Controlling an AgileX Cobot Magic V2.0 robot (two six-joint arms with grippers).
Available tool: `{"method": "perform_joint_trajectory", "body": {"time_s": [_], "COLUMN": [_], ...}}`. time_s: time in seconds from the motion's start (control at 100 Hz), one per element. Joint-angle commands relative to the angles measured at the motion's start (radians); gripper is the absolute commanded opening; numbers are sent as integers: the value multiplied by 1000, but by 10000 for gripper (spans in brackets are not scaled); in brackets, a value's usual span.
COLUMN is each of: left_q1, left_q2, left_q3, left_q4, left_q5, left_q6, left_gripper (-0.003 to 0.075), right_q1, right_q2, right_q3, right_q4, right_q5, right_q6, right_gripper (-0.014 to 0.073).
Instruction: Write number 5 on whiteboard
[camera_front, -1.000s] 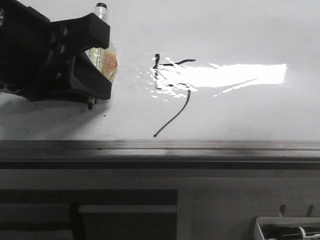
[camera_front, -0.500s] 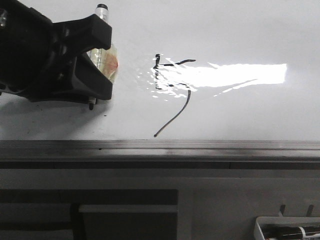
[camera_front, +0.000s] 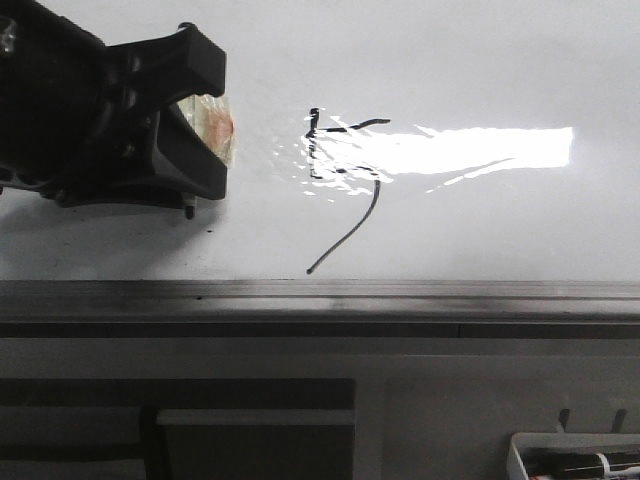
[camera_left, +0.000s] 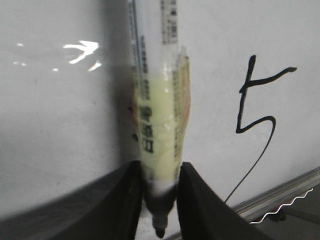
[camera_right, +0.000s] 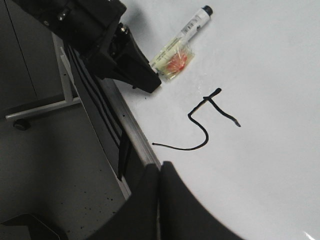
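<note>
The number 5 (camera_front: 340, 185) is drawn in thin black strokes on the whiteboard (camera_front: 480, 60), half lost in glare, with its long tail running toward the front edge. It also shows as the number 5 (camera_left: 255, 102) and the number 5 (camera_right: 205, 125) in the wrist views. To its left, my left gripper (camera_front: 210, 130) is opening around a white marker (camera_left: 160, 115) wrapped in yellowish tape. The marker's dark nib (camera_left: 160, 231) pokes out on the front-edge side of the fingers. Over the board's edge, my right gripper (camera_right: 159, 167) has its fingers pressed together around nothing.
A grey metal edge strip (camera_front: 400, 292) runs along the whiteboard's front. A white tray (camera_front: 575, 460) holding markers sits low at the right. Beside the board, dark floor and a metal frame leg (camera_right: 42, 107) show in the right wrist view.
The left gripper has opened slightly; the marker's far end, which stuck up above the fingers before, is now hidden behind them. The strokes of the 5 are unchanged.
</note>
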Motion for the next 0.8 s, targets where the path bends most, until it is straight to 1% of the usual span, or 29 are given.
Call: {"method": "perform_joint_trajectory", "body": {"time_s": [0.0, 0.04, 0.07, 0.23, 0.28, 0.35, 0.4, 0.42, 0.43, 0.44, 0.47, 0.5, 0.54, 0.63, 0.79], "left_q1": [18, 18, 18, 18, 18, 18, 18, 18, 18, 18, 18, 18, 18, 18, 18], "left_q2": [31, 31, 31, 31, 31, 31, 23, 20, 17, 14, 4, -12, -33, -102, -276], "left_q3": [-7, -7, -7, -7, -7, -9, -13, -16, -16, -18, -18, -18, -18, -18, -9], "left_q4": [-13, -13, -13, -13, -13, -13, -13, -13, -13, -13, -13, -13, -13, -9, 8], "left_q5": [-177, -177, -177, -179, -179, -179, -179, -179, -179, -179, -179, -177, -177, -171, -164], "left_q6": [-8, -8, -8, -8, -8, -8, -8, -8, -8, -8, -8, -8, -8, -8, 6], "left_gripper": [277, 322, 339, 351, 372, 449, 531, 549, 576, 576, 613, 631, 643, 640, 634], "right_q1": [-6, -6, -6, -6, -6, -6, -6, -6, -6, -6, -6, -6, -6, -6, -6], "right_q2": [-7, -7, -7, -7, -7, -7, -7, -7, -7, -7, -7, -9, -14, -36, -115], "right_q3": [-25, -25, -25, -25, -25, -25, -25, -25, -25, -25, -25, -25, -25, -23, -18], "right_q4": [36, 36, 36, 39, 41, 41, 41, 41, 41, 41, 41, 41, 41, 41, 41], "right_q5": [-59, -59, -59, -59, -59, -59, -59, -59, -59, -59, -59, -59, -59, -59, -59], "right_q6": [2, 2, 2, 2, 2, 2, 2, 2, 2, 2, 2, 2, 2, 2, 2], "right_gripper": [-61, -61, -61, -61, -61, -61, -61, -61, -61, -61, -61, -61, -61, -61, -61]}}
